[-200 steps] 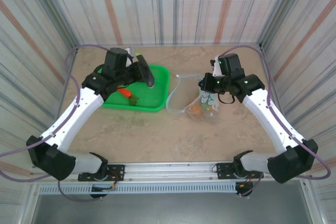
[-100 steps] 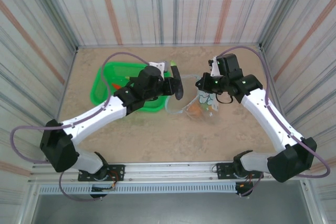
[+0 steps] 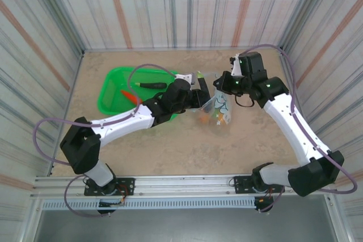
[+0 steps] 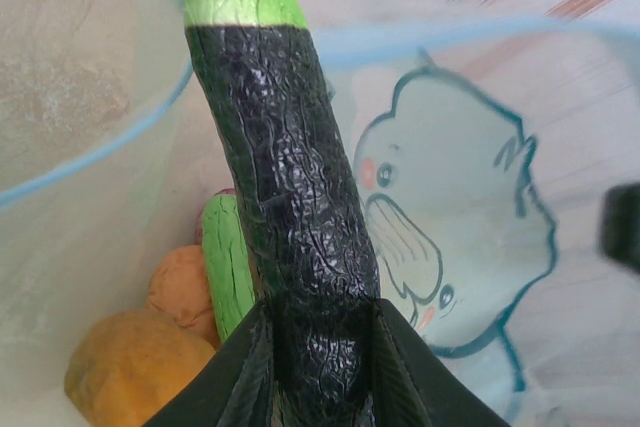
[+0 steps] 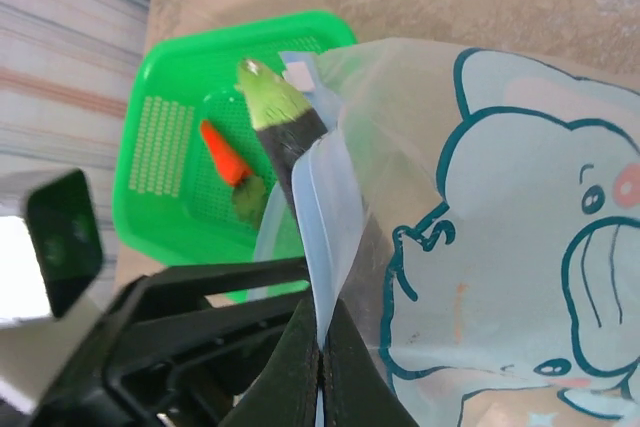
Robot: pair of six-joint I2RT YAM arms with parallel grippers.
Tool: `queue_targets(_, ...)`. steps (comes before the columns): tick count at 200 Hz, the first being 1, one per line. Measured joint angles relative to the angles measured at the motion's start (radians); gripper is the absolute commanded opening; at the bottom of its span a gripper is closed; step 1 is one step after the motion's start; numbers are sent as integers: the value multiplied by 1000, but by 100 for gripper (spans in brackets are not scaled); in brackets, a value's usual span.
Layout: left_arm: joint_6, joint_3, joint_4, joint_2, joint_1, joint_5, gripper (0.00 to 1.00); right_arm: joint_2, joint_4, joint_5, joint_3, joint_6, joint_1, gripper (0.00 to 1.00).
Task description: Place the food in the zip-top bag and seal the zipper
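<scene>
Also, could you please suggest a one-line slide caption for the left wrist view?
The left fingers hold the eggplant partway inside the zip-top bag, beside a green cucumber and orange pieces.

My left arm is stretched low from its base, reaching right toward centre. My left tool (image 3: 198, 98) points at my right tool, its jaws clamped on the dark end of the eggplant (image 4: 290, 197). My right arm is bent at the elbow, forearm angled in toward centre. My right tool (image 3: 220, 83) is pinched on the zip-top bag (image 5: 500, 197) mouth edge, fingers (image 5: 305, 357) together.
</scene>
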Motion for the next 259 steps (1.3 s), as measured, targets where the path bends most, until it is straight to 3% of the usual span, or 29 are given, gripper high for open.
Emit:
queue_targets(89,9,13,-26,7,-6,59,32,24,11,3,4,0,-17,0)
queue_targets(102,13,35,-37,21,-6,88,39,25,12,3,5,0,-17,0)
queue_targets(125,19,74,-51,58,-10,121,66,25,14,3,11,0,-17,0)
queue_targets(142,25,92,-79,74,-11,126,74,25,14,3,11,0,-17,0)
queue_targets(207,53,120,-149,59,23,134,70,25,9,30,12,-5,-17,0)
queue_targets(259,142,120,-193,-68,65,195,70,23,-9,50,1,-28,-17,0)
